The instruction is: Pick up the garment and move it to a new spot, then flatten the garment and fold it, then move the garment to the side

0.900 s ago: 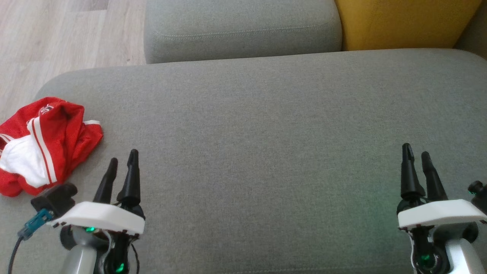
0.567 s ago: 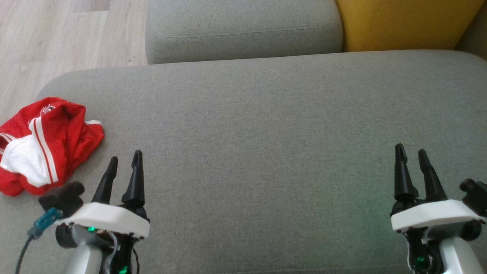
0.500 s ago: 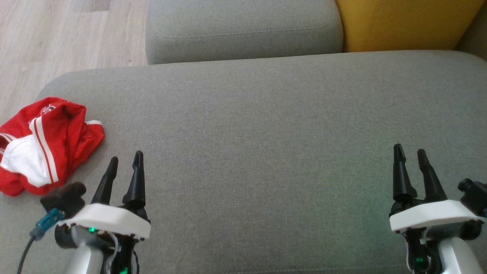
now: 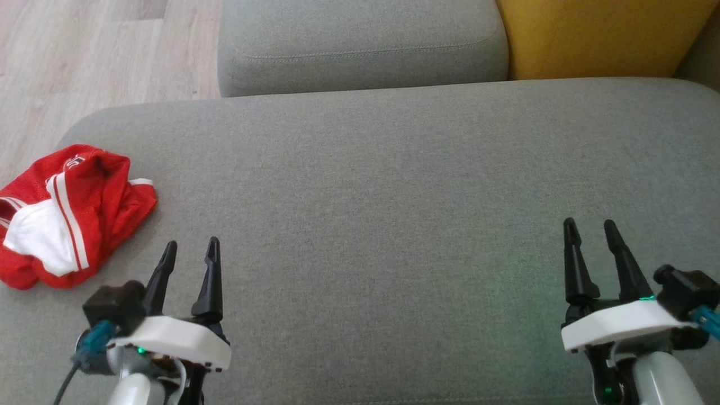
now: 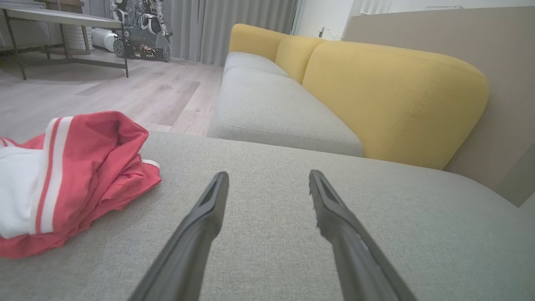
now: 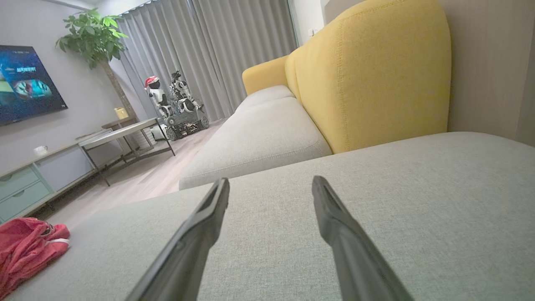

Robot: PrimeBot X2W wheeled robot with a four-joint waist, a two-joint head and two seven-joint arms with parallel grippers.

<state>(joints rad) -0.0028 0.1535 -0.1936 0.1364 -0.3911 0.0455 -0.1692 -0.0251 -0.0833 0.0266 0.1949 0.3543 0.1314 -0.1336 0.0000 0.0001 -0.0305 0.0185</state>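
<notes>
Garment [image 4: 95, 194] lies crumpled left of the left pincer [image 4: 191, 243], which gapes empty.

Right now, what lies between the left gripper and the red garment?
Only bare grey sofa cushion. In the head view the open left gripper sits apart from the crumpled garment; the left wrist view agrees.

Garment [image 4: 104, 194] lies on the cushion [image 4: 394, 197] (far left edge).

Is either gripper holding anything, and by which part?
Nothing is held. The left gripper and the right gripper are open and empty; the red garment lies crumpled apart from both.
</notes>
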